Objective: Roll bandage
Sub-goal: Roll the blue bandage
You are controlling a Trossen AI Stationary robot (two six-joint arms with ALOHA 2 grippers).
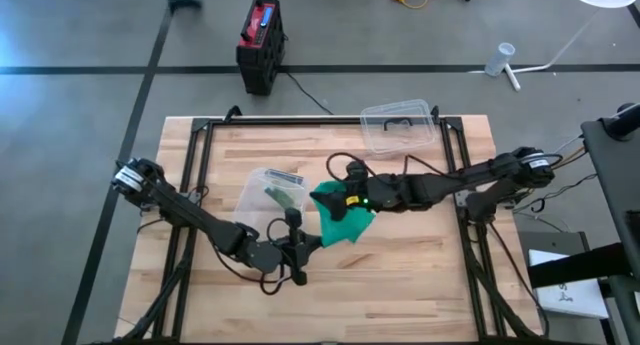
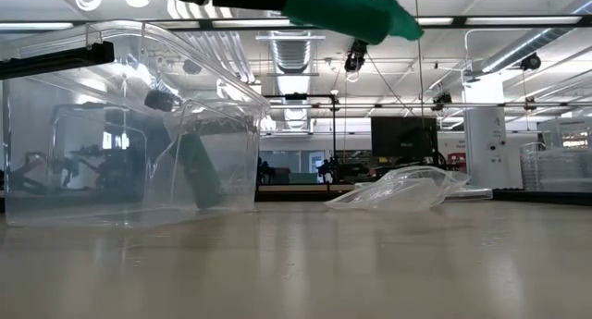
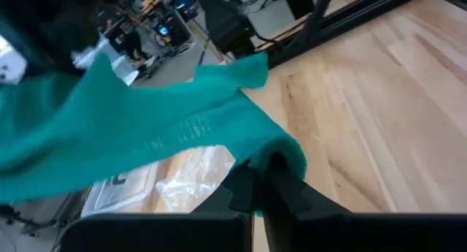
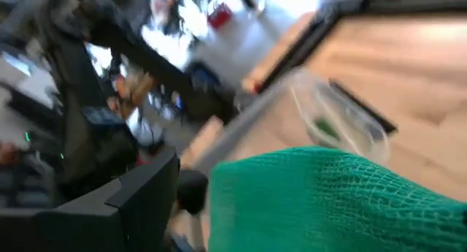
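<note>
- The left claw (image 1: 305, 243) is pinching one end of the green bandage (image 1: 340, 217).
- The right claw (image 1: 340, 197) is spread around the bandage, above the bench (image 1: 420, 265).

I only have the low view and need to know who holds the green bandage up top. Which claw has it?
Observer: The left claw is shut on one end of the green bandage; its fingers pinch the rolled edge.
Operator: And the right one?
Observer: The right claw stands wide at the bandage's other end, with the cloth bunched in front of it; whether it grips, I cannot tell.
Operator: What is in that clear tub on my left?
Observer: From above, the clear container holds a dark green item and sits beside the bandage, on the left arm's side.
Operator: Anything else on the table?
Observer: The clear lid lies near the far edge.
</note>
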